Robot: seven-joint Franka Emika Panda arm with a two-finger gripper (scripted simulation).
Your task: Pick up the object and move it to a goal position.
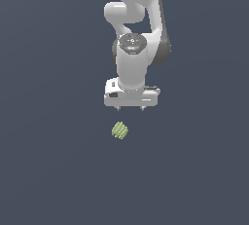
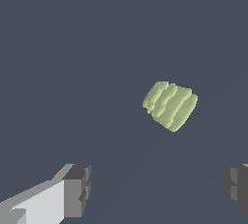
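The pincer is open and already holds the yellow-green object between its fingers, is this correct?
Not quite. The pincer is open, but it holds nothing: the exterior view shows the yellow-green object lying apart from it, and the wrist view shows it away from the fingers.

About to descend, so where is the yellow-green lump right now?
In the exterior view the yellow-green lump lies alone on the dark floor, just below the open gripper and slightly toward that view's left, untouched.

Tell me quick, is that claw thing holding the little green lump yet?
Tool: open and empty, its fingers spread wide apart; the yellow-green lump lies apart from them, not gripped.
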